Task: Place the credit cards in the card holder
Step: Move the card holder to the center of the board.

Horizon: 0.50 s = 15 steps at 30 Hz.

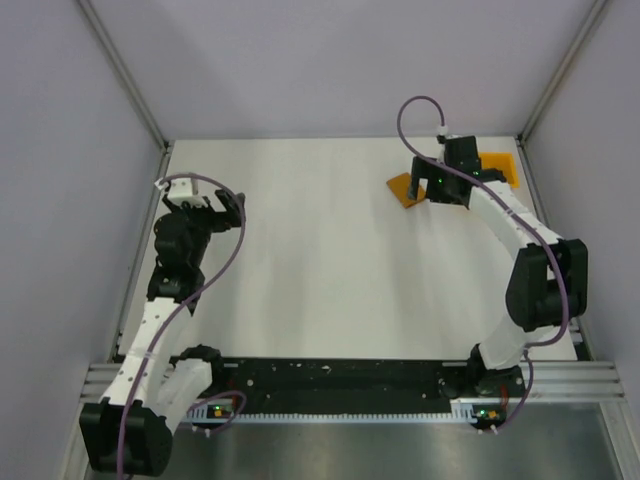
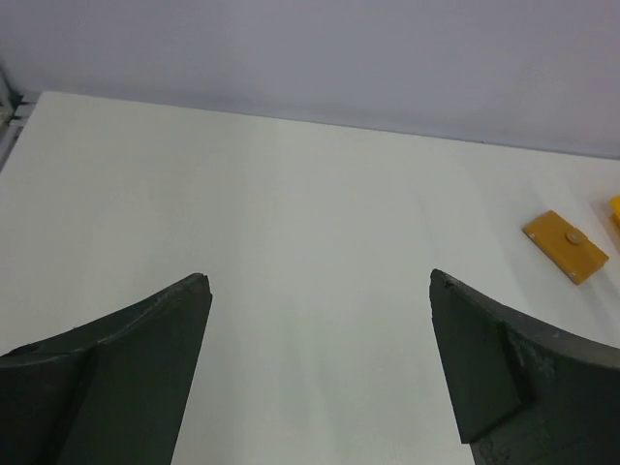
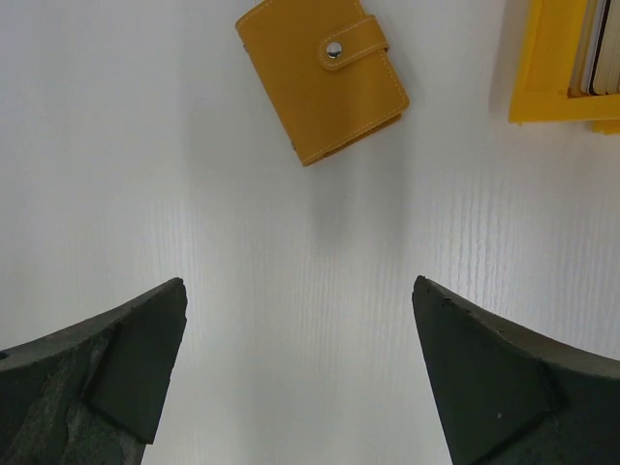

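The card holder (image 3: 320, 82) is a small orange wallet, folded shut with a metal snap, lying flat on the white table (image 3: 291, 223). It also shows in the overhead view (image 1: 404, 190) and the left wrist view (image 2: 565, 246). My right gripper (image 3: 300, 286) hovers just short of it, open and empty, near the table's far right (image 1: 432, 188). Thin edges of the credit cards (image 3: 591, 48) stand in a yellow tray (image 3: 547, 68) to the wallet's right. My left gripper (image 2: 320, 281) is open and empty over the left side of the table (image 1: 205, 207).
The yellow tray (image 1: 503, 165) sits in the far right corner, close to the right wall. Grey walls enclose the table on the left, back and right. A black rail (image 1: 340, 380) runs along the near edge between the arm bases.
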Tool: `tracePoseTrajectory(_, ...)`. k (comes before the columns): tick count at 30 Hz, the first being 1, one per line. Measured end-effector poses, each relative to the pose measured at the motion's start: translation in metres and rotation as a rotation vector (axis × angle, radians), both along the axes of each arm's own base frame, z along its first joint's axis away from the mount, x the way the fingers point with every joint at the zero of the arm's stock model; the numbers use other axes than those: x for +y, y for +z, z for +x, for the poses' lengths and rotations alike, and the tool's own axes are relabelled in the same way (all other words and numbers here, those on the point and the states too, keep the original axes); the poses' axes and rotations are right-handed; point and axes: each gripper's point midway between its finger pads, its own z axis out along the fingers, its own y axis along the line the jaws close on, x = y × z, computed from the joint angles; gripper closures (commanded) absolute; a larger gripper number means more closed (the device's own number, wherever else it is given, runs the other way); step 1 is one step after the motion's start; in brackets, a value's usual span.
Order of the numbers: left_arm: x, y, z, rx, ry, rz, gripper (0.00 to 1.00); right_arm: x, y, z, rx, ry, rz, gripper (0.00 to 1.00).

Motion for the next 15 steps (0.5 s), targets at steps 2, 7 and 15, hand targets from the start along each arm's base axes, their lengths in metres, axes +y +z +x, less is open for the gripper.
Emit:
tracePoseTrajectory(2,0.01,0.0,0.002,0.005,0.065,-0.027,0.02,-0.001,-0.001,0.003,0.0,-0.001,-0.007,0.01)
tracePoseTrajectory(7,0.036,-0.008,0.003,0.046,0.237,-0.103,0.02,-0.003,-0.001,0.012,-0.004,-0.004,-0.026,0.01)
tracePoseTrajectory(15,0.042,-0.029,-0.002,0.129,0.284,-0.125,0.02,-0.011,-0.001,0.039,-0.01,-0.025,-0.028,0.06)
